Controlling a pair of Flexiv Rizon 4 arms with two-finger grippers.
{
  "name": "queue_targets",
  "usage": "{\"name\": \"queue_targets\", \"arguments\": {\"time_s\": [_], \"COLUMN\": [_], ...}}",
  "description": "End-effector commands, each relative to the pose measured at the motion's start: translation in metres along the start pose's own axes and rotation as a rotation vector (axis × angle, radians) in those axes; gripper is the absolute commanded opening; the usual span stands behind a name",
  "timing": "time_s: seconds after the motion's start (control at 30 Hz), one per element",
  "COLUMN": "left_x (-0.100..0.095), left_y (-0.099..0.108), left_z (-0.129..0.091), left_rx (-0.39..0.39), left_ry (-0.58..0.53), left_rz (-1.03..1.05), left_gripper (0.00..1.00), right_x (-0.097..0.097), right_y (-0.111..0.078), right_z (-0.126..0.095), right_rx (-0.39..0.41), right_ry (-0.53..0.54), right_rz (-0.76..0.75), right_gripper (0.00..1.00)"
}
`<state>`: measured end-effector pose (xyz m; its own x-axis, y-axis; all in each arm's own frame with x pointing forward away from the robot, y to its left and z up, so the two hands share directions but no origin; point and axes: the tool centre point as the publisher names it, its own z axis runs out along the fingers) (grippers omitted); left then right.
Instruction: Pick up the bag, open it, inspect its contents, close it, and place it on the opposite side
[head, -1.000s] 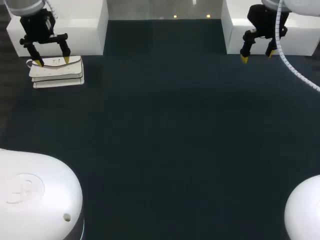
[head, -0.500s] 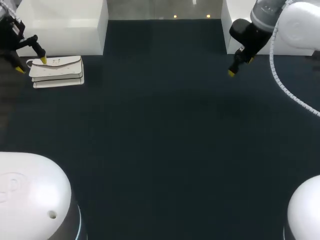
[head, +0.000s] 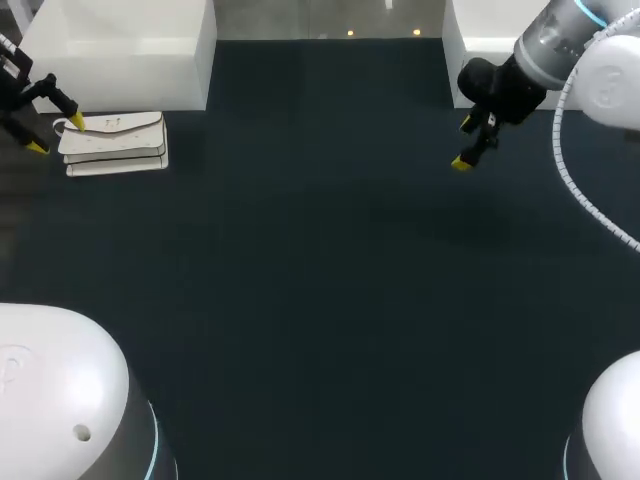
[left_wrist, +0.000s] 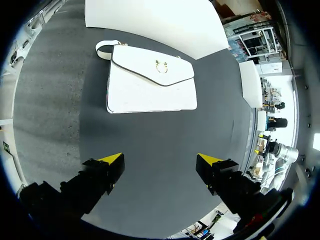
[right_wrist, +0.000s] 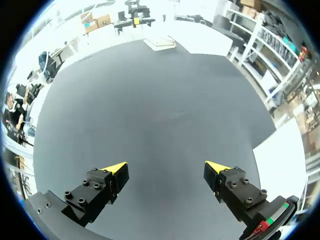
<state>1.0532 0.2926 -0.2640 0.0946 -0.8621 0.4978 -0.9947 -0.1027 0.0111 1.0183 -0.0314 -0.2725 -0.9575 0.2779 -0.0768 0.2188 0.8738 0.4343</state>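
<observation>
A white flap bag (head: 113, 143) with a gold clasp lies flat at the table's far left, its strap loop at its left end. My left gripper (head: 56, 134) hovers open just off that left end, one yellow tip near the strap. In the left wrist view the bag (left_wrist: 150, 80) lies ahead of the open left gripper (left_wrist: 160, 160), apart from both fingers. My right gripper (head: 463, 145) hangs open and empty over the far right of the table. The right gripper (right_wrist: 166, 167) faces bare mat in its own wrist view, with the bag (right_wrist: 160, 43) small and far ahead.
A white block (head: 120, 50) stands right behind the bag at the back left. A second white block (head: 480, 40) stands at the back right, close behind my right arm. The dark mat (head: 320, 280) covers the table between them.
My left gripper has swung from above the bag to just off its left end. My right gripper has come away from the right block, forward and toward the middle. The bag has not moved.
</observation>
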Motion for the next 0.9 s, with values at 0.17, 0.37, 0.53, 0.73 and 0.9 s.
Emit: {"name": "queue_targets", "arguments": {"time_s": [0.17,0.37,0.53,0.73,0.9], "left_x": [-0.003,-0.012,-0.025,-0.036,-0.044], "left_y": [-0.005,-0.018,-0.032,-0.047,-0.052], "left_z": [0.0,0.005,0.002,0.002,0.004], "left_rx": [-0.013,-0.003,0.025,0.046,0.075], "left_ry": [0.025,0.063,0.111,0.106,0.121], "left_rz": [0.001,-0.005,0.018,-0.003,-0.017], "left_gripper": [1.0,1.0,1.0,1.0,1.0], "right_x": [-0.003,0.005,-0.002,-0.018,-0.024], "right_y": [-0.005,0.023,0.036,0.044,0.05], "right_z": [-0.003,0.026,0.046,0.067,0.076], "right_rx": [-0.075,-0.139,-0.207,-0.179,-0.184], "right_ry": [0.017,0.052,0.065,0.125,0.141], "right_rz": [-0.025,-0.184,-0.243,-0.242,-0.237], "right_gripper": [1.0,1.0,1.0,1.0,1.0]}}
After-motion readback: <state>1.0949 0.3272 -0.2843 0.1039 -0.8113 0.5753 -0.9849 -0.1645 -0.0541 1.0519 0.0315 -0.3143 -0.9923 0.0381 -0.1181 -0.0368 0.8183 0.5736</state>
